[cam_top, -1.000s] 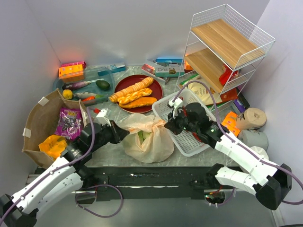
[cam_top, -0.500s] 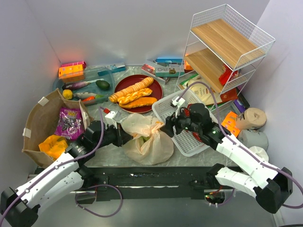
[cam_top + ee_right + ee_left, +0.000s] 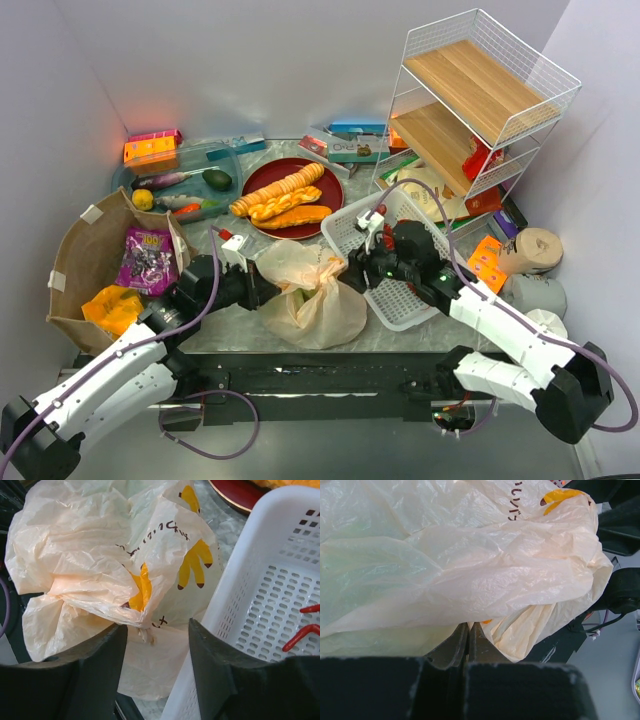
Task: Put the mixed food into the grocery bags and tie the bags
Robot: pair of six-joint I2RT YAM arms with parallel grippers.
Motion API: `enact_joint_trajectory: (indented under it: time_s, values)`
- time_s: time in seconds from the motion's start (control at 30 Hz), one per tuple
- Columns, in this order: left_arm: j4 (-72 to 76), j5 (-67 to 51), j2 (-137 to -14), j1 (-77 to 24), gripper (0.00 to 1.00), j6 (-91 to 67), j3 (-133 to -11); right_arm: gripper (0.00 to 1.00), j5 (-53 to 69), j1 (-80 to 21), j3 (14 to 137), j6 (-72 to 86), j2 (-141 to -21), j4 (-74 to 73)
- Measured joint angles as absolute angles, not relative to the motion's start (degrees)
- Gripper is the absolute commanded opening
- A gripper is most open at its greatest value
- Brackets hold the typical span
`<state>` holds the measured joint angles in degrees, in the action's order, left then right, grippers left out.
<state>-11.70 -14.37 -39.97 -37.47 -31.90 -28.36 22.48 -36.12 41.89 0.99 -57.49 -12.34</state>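
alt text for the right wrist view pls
The right gripper, jaws open, points at a crumpled tan plastic bag with orange marks, a fold of it between the fingers. A white slotted basket sits right of it, a red plate rim beyond.

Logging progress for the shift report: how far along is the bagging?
Done: purple packet and orange packet lie in the paper bag; a green item sits in the plastic bag. In hand: left claw pinches that bag, right claw open at it. Left: neither bag tied; food sits in the tub.
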Motion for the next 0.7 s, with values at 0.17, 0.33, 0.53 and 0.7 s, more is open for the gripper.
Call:
enact_joint_trajectory:
  time_s: [0.17,0.33,0.53,0.7]
  values:
    - [-11.7,-14.3,-40.0,-37.5,0.01,-31.9,-28.4,0.11,23.7,-36.1,41.9,1.2,-59.4,-9.8]
    - [-11.9,-13.6,-39.8,-37.5,0.01,-31.9,-28.4,0.0,23.3,-36.1,42.1,1.3,-59.0,-11.4]
    - [-11.9,-11.0,-38.7,-37.5,0.01,-32.2,-28.5,0.0,20.6,-36.1,44.0,1.7,-53.6,-20.8]
    - [-11.5,-9.4,-38.8,-37.5,0.01,-32.8,-29.1,0.0,17.9,-36.2,45.1,2.8,-49.0,-25.7]
